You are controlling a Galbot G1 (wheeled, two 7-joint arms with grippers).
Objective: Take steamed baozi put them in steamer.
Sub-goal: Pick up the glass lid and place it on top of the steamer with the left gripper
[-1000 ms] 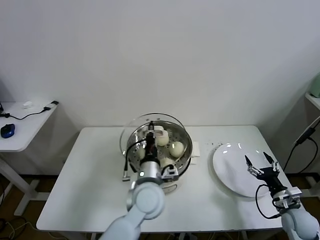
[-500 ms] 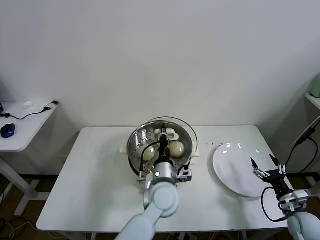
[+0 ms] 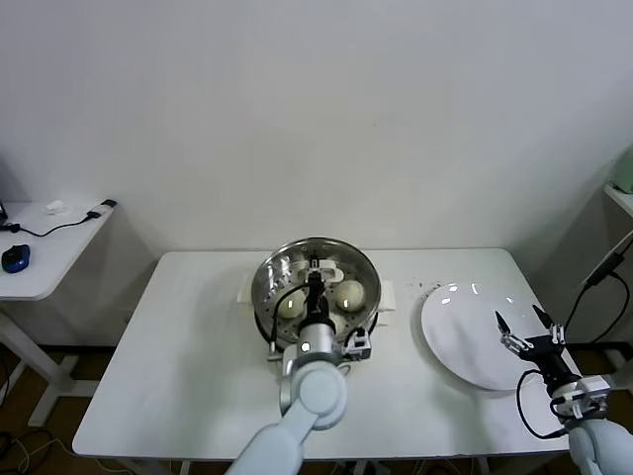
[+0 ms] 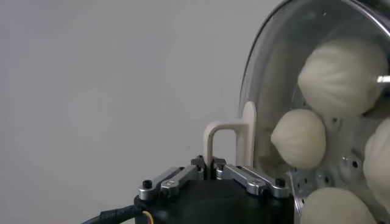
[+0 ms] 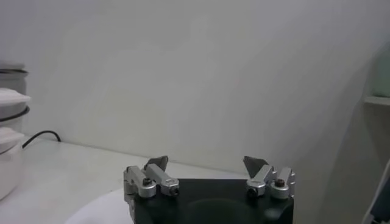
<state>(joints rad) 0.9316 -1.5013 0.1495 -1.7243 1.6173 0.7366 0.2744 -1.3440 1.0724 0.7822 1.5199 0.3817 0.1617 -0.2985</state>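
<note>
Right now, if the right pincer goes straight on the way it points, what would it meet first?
Probably nothing near: the open right pincer points over the white plate toward the bare back wall. Depth is unclear.

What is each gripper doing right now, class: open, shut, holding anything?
Left gripper: shut on the glass lid's handle, over the steamer.
Right gripper: open, holding nothing, over the plate.
</note>
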